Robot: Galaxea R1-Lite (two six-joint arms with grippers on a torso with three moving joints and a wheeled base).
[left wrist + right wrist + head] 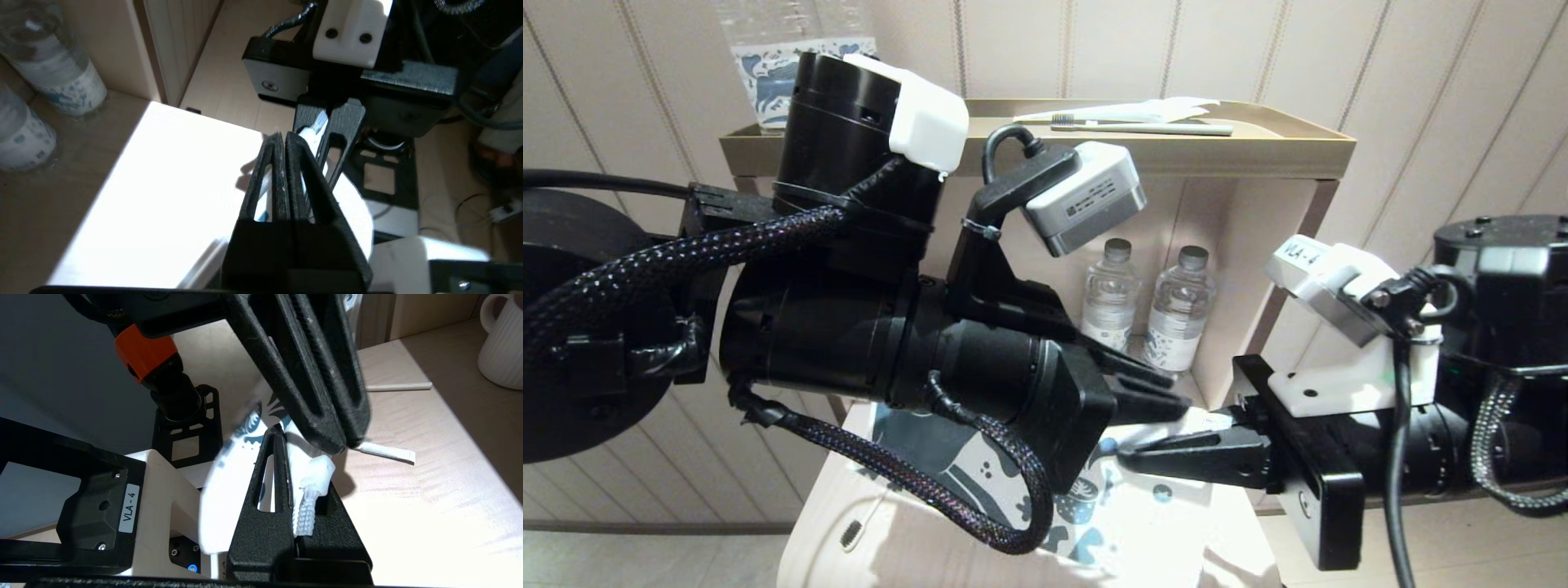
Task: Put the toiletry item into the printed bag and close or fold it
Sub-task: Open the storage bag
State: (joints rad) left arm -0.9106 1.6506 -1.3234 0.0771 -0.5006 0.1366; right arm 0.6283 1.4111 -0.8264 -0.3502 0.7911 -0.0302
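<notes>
**Both grippers meet tip to tip over the printed bag**

The left gripper reaches in from the left, low over the pale table, its black fingers pressed together with no gap between them. In the left wrist view the closed pair ends right against the tips of the other gripper. The right wrist view shows the left fingers coming down onto a thin white stick that pokes out from under their tips; whether they actually pinch it or only rest on it cannot be told.

The printed bag lies on the table directly beneath the left gripper, its blue-grey wave and dot motifs showing under the wrist. In the right wrist view one end of it curls up just beside the right gripper's fingers.

The right gripper comes in from the right of the bag, pointing at the left gripper, tips nearly touching it. Its jaws are clamped on the edge of the printed bag: the white ridged zip end sits at the fingers, and the bag's edge runs forward toward the left gripper's tips.

Behind the bag stand two water bottles inside a shelf unit; a toothbrush lies on its top tray.
</notes>
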